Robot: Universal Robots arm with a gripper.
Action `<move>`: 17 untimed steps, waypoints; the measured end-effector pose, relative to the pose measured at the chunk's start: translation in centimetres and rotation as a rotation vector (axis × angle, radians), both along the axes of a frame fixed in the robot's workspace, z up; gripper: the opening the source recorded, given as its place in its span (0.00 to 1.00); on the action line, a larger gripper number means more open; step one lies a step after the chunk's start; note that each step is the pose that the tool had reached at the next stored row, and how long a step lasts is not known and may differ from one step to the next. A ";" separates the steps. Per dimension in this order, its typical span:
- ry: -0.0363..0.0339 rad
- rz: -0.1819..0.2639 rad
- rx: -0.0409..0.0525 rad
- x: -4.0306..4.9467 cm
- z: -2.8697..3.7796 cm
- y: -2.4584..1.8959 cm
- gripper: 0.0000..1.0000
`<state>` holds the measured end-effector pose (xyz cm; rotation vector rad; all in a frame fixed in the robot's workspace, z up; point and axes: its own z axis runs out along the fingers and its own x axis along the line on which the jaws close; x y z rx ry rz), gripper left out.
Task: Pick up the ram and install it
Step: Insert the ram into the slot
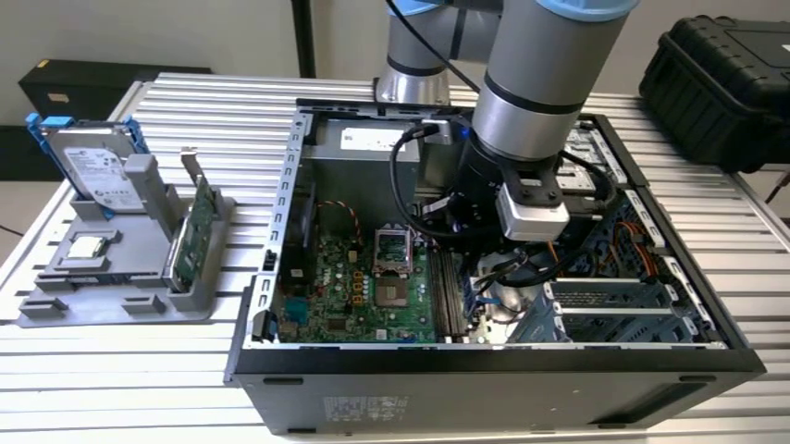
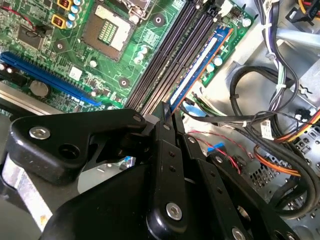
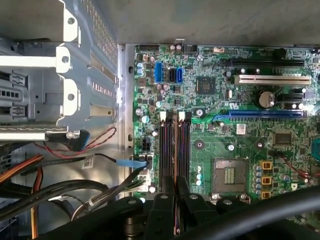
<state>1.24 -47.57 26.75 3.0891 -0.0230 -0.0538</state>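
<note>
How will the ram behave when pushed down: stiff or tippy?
Likely stiff: the ram runs straight out from the gripper with no sag. Probably light, being a thin board. Held edge-on over the memory slots, it may tilt under an off-centre push.

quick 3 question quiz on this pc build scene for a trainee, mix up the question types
1. True or false: the ram lies flat on the table beside the case.
2. What is the gripper shut on? A the hard drive; B the ram; C the green card.
3. In the first wrist view, which part of the motherboard does the ram run along?

Key
1. False: it is inside the case, over the motherboard.
2. B. The other two sit in the grey holder outside the case.
3. The parallel memory slots.
</note>
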 end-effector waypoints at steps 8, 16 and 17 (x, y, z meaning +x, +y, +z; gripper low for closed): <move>0.0001 -0.002 0.0002 0.00 -0.54 0.02 0.00; 0.0045 -0.017 0.0002 0.14 -1.97 0.74 0.00; 0.0047 -0.018 0.0001 0.18 -2.14 0.78 0.00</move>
